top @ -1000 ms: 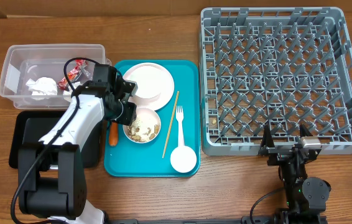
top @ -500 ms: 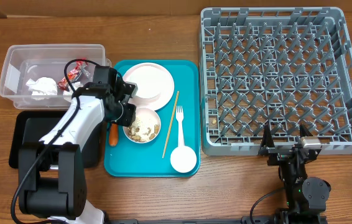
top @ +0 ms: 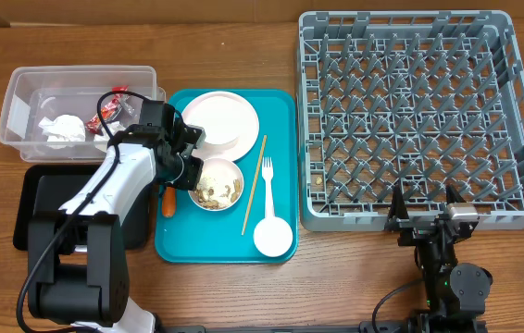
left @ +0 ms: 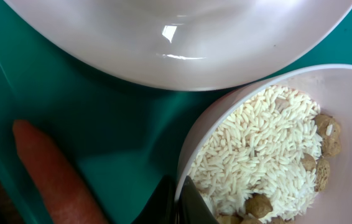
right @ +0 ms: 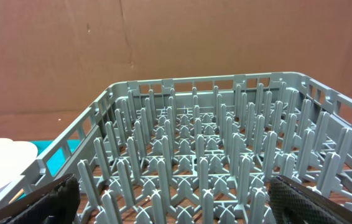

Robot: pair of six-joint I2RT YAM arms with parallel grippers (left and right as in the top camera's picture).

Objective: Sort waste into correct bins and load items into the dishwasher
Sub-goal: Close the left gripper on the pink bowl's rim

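My left gripper (top: 188, 172) is shut on the left rim of the white bowl (top: 220, 184) on the teal tray. In the left wrist view its jaws (left: 179, 199) pinch the bowl's rim (left: 191, 143). The bowl holds white rice (left: 257, 149) and tan nuts (left: 325, 130). An orange carrot piece (top: 167, 201) lies just left of the bowl; it also shows in the left wrist view (left: 51, 177). The white plate (top: 223, 122) sits behind the bowl. My right gripper (top: 424, 205) is open and empty at the front edge of the grey dish rack (top: 419, 111).
The clear tub (top: 21, 92) holds a crumpled napkin (top: 61, 129) and a red wrapper (top: 114, 104). The black tray (top: 44, 199) lies in front of it. On the teal tray (top: 280, 111) lie a chopstick (top: 254, 185), a fork (top: 267, 176) and a spoon (top: 273, 237).
My left gripper has closed on the bowl's rim, and the bowl has shifted slightly to the right. The right arm has not moved.
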